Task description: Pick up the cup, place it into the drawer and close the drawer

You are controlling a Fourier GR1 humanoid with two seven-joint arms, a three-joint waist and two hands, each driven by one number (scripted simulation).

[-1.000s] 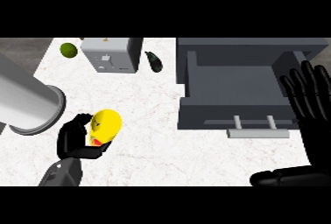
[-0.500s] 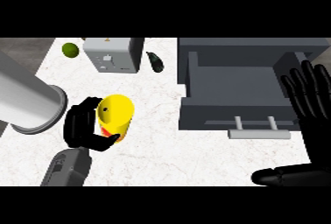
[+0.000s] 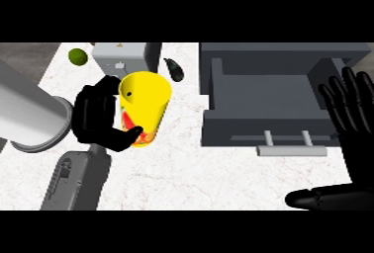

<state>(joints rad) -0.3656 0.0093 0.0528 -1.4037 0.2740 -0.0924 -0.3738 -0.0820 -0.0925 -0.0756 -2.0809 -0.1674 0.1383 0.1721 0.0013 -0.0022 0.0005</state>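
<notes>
White marble counter (image 3: 219, 178) underfoot. Yellow cup (image 3: 146, 99) is clamped in the curled left hand (image 3: 99, 116) and has shifted toward the open drawer (image 3: 241, 131) since a second ago. It looks lifted, with the transfer under way. Right hand (image 3: 358, 123) rests at the right edge, fingers spread.

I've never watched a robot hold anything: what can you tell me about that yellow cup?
The cup is a tall, bright yellow, plastic-looking cylinder with a small black dot near its upper end and red-orange markings near its lower end. The left hand curls round its lower part. It is over the white counter, left of the open grey drawer and apart from it.
</notes>
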